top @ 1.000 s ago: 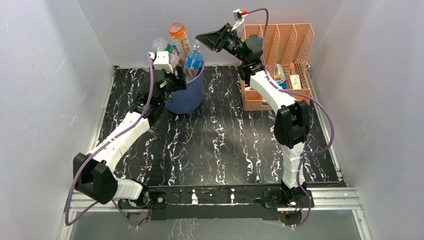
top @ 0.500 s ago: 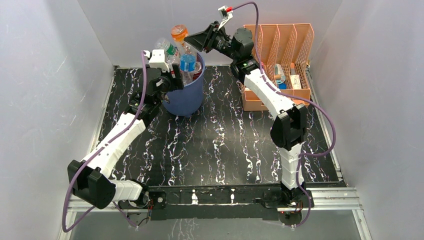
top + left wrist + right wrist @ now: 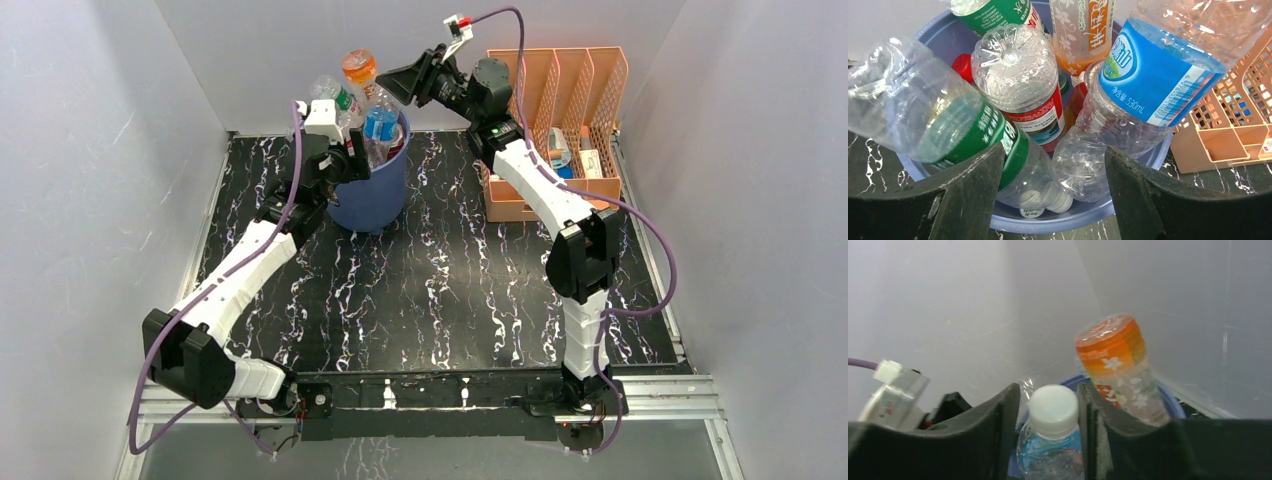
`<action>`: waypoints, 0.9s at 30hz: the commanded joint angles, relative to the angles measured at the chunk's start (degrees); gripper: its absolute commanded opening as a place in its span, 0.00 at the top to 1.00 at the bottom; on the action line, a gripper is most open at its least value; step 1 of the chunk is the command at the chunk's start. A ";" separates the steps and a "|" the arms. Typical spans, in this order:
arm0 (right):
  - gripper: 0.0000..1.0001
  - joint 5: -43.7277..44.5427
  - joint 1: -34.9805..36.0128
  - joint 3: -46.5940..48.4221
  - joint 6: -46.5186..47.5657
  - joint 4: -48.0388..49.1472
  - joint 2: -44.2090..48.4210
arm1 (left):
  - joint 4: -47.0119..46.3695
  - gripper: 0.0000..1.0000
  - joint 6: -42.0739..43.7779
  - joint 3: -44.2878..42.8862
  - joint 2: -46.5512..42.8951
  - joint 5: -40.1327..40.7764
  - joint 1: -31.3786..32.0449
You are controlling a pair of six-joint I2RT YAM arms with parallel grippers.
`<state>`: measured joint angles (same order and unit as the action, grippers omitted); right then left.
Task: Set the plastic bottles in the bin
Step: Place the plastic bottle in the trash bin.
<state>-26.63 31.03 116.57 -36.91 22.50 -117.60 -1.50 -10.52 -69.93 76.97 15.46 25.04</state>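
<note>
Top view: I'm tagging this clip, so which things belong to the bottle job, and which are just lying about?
Job: blue-label bottle, orange bottle, green-label bottle, red-label bottle, blue bin, left gripper, right gripper.
Lying about: peach file organizer, small boxes inside it.

My left wrist view gives me one line I can read: "530mL" on the blue-labelled bottle (image 3: pixel 1148 70), after a few small Chinese characters. There are larger white Chinese characters above it. The digits of its barcode (image 3: pixel 1189 94) are too small. The orange bottle (image 3: pixel 1082 30) carries big white Chinese characters on an orange band. The green-labelled bottle (image 3: pixel 993 135) has white Chinese characters that I cannot make out.
</note>
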 commanded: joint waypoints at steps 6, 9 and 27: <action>0.14 -7.68 -2.33 -9.10 -1.02 -3.39 1.93 | -1.65 0.27 -0.29 -1.93 3.88 -1.59 0.19; 0.06 -7.65 -3.75 -10.02 -1.76 -3.60 3.82 | -1.83 0.27 -0.37 -2.25 5.08 -1.74 0.19; 0.02 -7.49 -10.68 -15.31 -5.55 -9.84 15.90 | 1.14 0.20 -0.99 -3.30 3.24 -0.80 0.19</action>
<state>-32.64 20.80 103.74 -41.32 11.75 -106.87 -3.97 -11.99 -72.18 82.15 12.69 25.34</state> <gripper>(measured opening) 0.981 0.763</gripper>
